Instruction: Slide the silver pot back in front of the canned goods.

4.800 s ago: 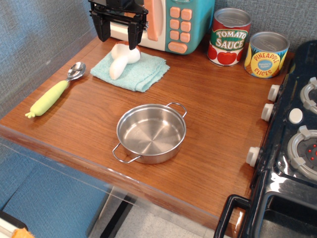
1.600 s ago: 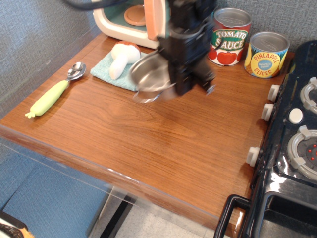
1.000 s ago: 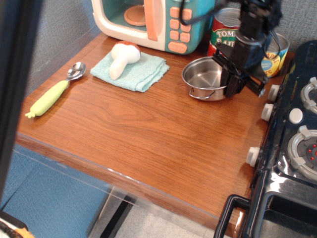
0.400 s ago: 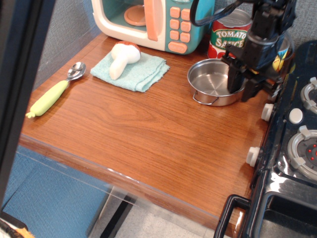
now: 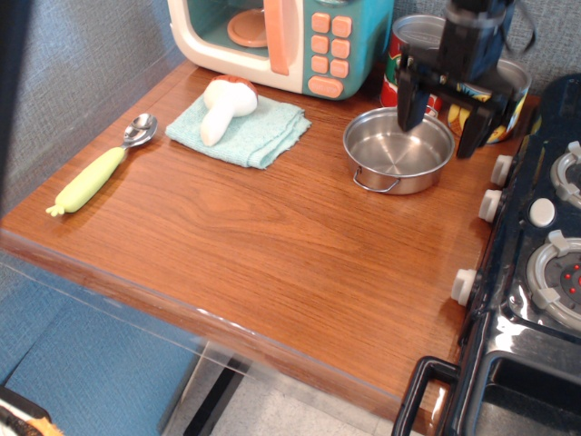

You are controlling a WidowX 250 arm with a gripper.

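Note:
The silver pot (image 5: 397, 153) sits on the wooden counter (image 5: 272, 245) just in front of the two cans. The red-and-green tomato sauce can (image 5: 413, 45) and the yellow-and-blue pineapple can (image 5: 499, 95) stand at the back right, both partly hidden by the arm. My gripper (image 5: 439, 127) is open and lifted above the pot's right rim, its two black fingers (image 5: 408, 104) spread wide, holding nothing.
A toy microwave (image 5: 281, 41) stands at the back. A teal cloth (image 5: 241, 127) with a toy mushroom (image 5: 222, 107) lies in front of it. A green-handled spoon (image 5: 100, 173) lies at the left. A black toy stove (image 5: 545, 236) borders the right edge.
The gripper carried the pot from the counter's front to the cans, set it down, let go and rose with its fingers open.

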